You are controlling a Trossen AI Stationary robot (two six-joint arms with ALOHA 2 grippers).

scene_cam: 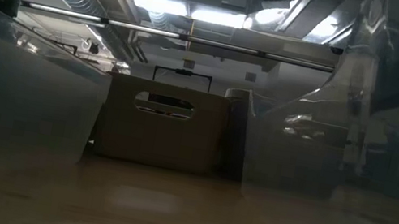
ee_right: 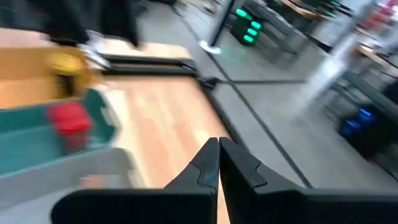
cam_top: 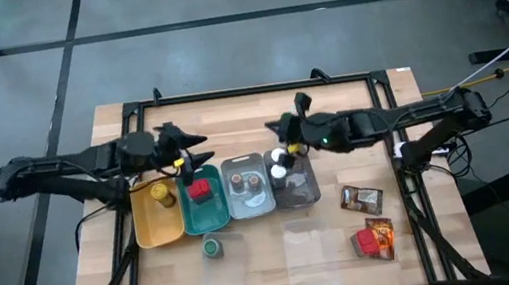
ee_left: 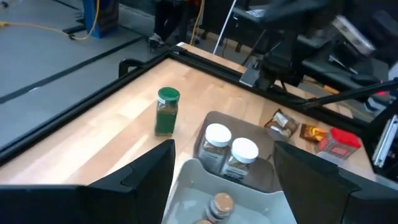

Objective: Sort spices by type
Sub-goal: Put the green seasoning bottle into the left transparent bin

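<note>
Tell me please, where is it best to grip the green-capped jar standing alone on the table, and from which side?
Probably from straight above, closing on the body just under the cap. The green-capped jar stands upright on bare wood, apart from the trays, so its sides are free. The left gripper, open, is nearer.

Both dark arms reached in level from the sides toward the middle of the worktop [cam_top: 100, 257], wrists stretched out high. The left pincer [cam_top: 198, 154] pointed inward with its two fingers [ee_left: 146, 177] spread wide apart. The right pincer [cam_top: 278, 131] faced it from the opposite side, its fingers [ee_right: 205, 163] pressed together to a point, gripping nothing.
</note>
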